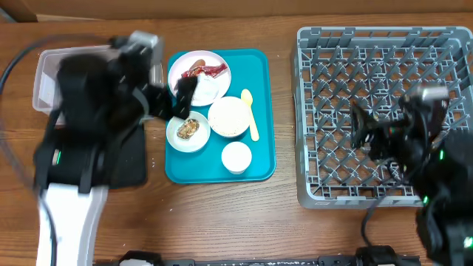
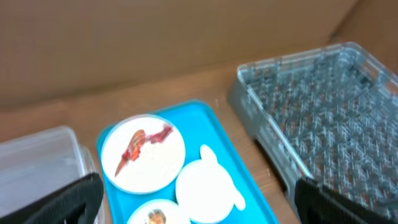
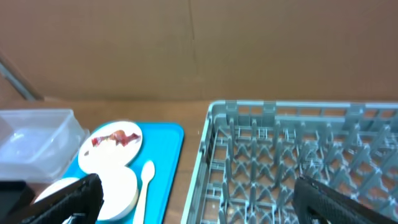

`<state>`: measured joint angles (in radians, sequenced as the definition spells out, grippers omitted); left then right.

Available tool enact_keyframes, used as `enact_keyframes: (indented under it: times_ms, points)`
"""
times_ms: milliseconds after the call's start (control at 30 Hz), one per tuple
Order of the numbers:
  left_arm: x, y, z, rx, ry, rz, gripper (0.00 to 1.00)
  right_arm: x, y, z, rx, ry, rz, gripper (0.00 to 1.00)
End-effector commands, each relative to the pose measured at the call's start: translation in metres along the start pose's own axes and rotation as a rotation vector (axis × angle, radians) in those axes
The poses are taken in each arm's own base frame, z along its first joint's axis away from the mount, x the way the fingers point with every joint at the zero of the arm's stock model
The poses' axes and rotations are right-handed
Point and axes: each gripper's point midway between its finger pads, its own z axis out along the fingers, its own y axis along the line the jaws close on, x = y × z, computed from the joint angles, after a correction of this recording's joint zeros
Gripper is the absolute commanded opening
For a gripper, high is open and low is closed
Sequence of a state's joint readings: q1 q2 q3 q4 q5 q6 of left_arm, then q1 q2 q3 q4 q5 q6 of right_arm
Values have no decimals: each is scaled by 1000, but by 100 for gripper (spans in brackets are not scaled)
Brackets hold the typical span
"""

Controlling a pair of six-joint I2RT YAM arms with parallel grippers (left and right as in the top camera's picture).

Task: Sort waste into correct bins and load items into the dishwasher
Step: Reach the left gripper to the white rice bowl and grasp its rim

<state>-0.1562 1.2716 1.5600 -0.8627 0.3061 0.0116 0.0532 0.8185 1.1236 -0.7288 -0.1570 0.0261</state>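
Note:
On the teal tray (image 1: 260,89) lie a round plate (image 1: 194,81) with a red wrapper (image 1: 213,70), a bowl of rice (image 1: 229,117), a bowl with a brown food lump (image 1: 188,130), a white cup (image 1: 236,157) and a pale yellow spoon (image 1: 250,114). My left gripper (image 1: 181,100) hangs open and empty, blurred, over the tray's left edge between the plate and the lump bowl. In the left wrist view the plate (image 2: 146,162) and wrapper (image 2: 140,143) lie ahead of my left gripper (image 2: 199,205). My right gripper (image 1: 360,129) stands open and empty above the grey dish rack (image 1: 384,44).
A clear tub (image 1: 46,81) sits at the far left with a black tray (image 1: 129,159) in front of it, both partly hidden by the left arm. A cardboard wall (image 3: 186,50) stands behind the table. Bare wood shows between tray and rack (image 1: 287,111).

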Motion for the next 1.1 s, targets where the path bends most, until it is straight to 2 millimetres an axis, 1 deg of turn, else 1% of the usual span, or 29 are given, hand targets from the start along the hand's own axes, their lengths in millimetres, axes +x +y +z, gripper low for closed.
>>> enact_keyframes:
  times_ms: [0,100,167,200,267,400,433,467,533,567,600,633,667,700,767,900,1067]
  points:
    - [-8,-4,31,-49,108,55,100,-12,-1,11,2,61,4,100]
    - [1,-21,65,-39,227,88,100,-2,-2,27,-5,150,22,100]
    - [6,-36,87,11,262,88,100,7,3,38,-43,200,35,100]
    - [13,-42,98,32,286,92,100,11,5,42,-59,222,41,100]
    - [25,-45,118,36,327,99,100,23,8,47,-85,274,56,100]
    - [48,-67,158,141,402,7,100,42,5,52,-78,362,78,100]
    - [56,-70,168,159,425,2,94,46,5,53,-76,378,82,100]
    - [65,-71,178,157,451,3,93,49,4,54,-75,393,85,100]
    - [88,-65,199,93,516,-26,90,54,4,54,-73,414,90,100]
    - [99,-61,207,45,549,-58,84,56,3,53,-69,421,92,100]
    - [111,-58,214,3,582,-90,74,56,2,53,-63,423,92,99]
    - [123,-58,220,-22,616,-120,61,57,2,53,-62,426,92,99]
    - [134,-62,224,-33,650,-148,53,58,2,53,-62,428,93,98]
    - [145,-66,228,-44,684,-172,50,59,2,52,-62,433,93,98]
    - [162,-70,234,-77,725,-183,49,60,2,52,-61,440,96,98]
    - [186,-68,243,-197,767,-194,45,62,2,51,-61,449,98,98]
    - [202,-65,247,-287,790,-174,43,64,2,50,-60,459,100,99]
